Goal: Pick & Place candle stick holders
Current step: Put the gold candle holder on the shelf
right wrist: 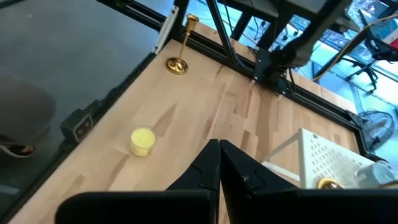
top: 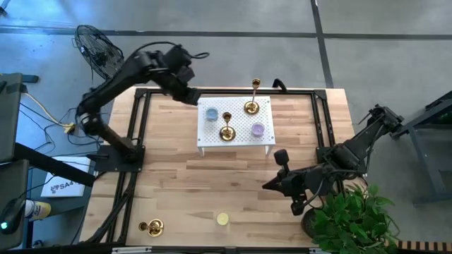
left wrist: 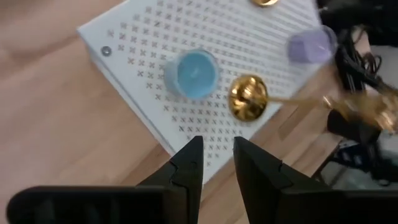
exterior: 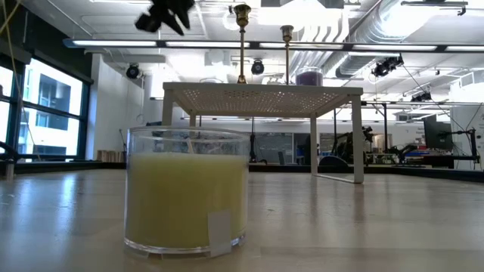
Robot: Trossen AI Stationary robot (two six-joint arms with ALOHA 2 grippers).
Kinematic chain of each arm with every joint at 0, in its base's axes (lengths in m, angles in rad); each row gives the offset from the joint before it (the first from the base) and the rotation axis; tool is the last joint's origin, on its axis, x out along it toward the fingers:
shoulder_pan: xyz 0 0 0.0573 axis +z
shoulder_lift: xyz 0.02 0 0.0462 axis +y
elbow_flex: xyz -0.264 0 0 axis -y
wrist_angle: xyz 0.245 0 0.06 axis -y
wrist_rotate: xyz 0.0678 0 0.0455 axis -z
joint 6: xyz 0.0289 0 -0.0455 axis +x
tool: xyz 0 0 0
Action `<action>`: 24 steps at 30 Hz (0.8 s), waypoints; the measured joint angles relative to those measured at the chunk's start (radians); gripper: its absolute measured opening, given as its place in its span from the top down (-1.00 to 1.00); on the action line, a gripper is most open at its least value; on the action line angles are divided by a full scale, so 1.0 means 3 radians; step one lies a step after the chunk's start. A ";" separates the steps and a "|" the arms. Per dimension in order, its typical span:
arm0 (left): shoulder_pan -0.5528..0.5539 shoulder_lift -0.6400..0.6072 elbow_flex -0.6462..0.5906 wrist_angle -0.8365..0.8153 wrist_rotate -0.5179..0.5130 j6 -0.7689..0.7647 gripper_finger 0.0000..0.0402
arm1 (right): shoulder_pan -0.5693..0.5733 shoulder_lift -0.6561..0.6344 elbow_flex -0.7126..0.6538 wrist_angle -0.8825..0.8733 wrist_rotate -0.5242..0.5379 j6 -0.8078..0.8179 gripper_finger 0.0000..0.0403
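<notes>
Two gold candle stick holders [top: 227,132] [top: 251,106] stand on their round bases on a small white perforated stand [top: 235,144] at the table's middle. A third holder [top: 151,226], also in the right wrist view [right wrist: 180,53], stands on its base at the table's near left corner. My left gripper [top: 191,97] hovers above the stand's far left corner. Its fingers [left wrist: 217,163] stand a little apart with nothing between them, and the nearer holder [left wrist: 249,96] lies beyond their tips. My right gripper [top: 272,185] waits shut [right wrist: 219,152] over the table near the stand's right side.
A blue candle [top: 211,113] and a purple candle [top: 258,130] share the stand with the holders. A yellow candle in a glass [top: 222,219] sits near the table's front edge and fills the low view [exterior: 187,193]. A potted plant [top: 353,219] stands at the near right.
</notes>
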 joint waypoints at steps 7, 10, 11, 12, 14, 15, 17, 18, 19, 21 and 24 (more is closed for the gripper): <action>-0.0551 -0.0685 0.0001 0.0004 -0.0862 0.0017 0.56 | -0.0001 0.0000 0.0000 -0.0045 0.0097 0.0001 1.00; -0.1031 -0.0936 0.0001 0.0003 -0.1282 -0.0218 0.56 | 0.0000 0.0000 0.0000 -0.0066 0.0097 0.0001 1.00; -0.1216 -0.1001 0.0001 0.0003 -0.1443 -0.0328 0.56 | -0.0001 0.0000 0.0000 -0.0083 0.0097 0.0010 1.00; -0.1416 -0.1047 0.0001 0.0004 -0.1605 -0.0446 0.56 | 0.0000 0.0000 0.0000 -0.0095 0.0097 0.0022 1.00; -0.1827 -0.1110 0.0001 0.0002 -0.1948 -0.0703 0.56 | 0.0000 0.0000 0.0000 -0.0133 0.0097 0.0054 1.00; -0.2027 -0.1123 0.0001 0.0001 -0.2116 -0.0808 0.56 | -0.0001 0.0000 0.0000 -0.0157 0.0097 0.0064 1.00; -0.2419 -0.1120 0.0001 -0.0001 -0.2412 -0.0924 0.56 | 0.0000 0.0000 0.0000 -0.0177 0.0100 0.0087 1.00; -0.2599 -0.1109 0.0001 -0.0003 -0.2538 -0.0961 0.56 | -0.0001 0.0000 0.0000 -0.0190 0.0109 0.0088 1.00; -0.2764 -0.1087 0.0001 -0.0004 -0.2648 -0.1008 0.56 | -0.0001 0.0000 0.0000 -0.0195 0.0114 0.0088 1.00; -0.3065 -0.1026 -0.0007 -0.0006 -0.2875 -0.1058 0.56 | 0.0000 0.0000 0.0000 -0.0185 0.0114 0.0088 1.00; -0.3446 -0.0917 -0.0061 -0.0017 -0.3127 -0.1155 0.56 | 0.0000 0.0000 0.0000 -0.0186 0.0116 0.0091 1.00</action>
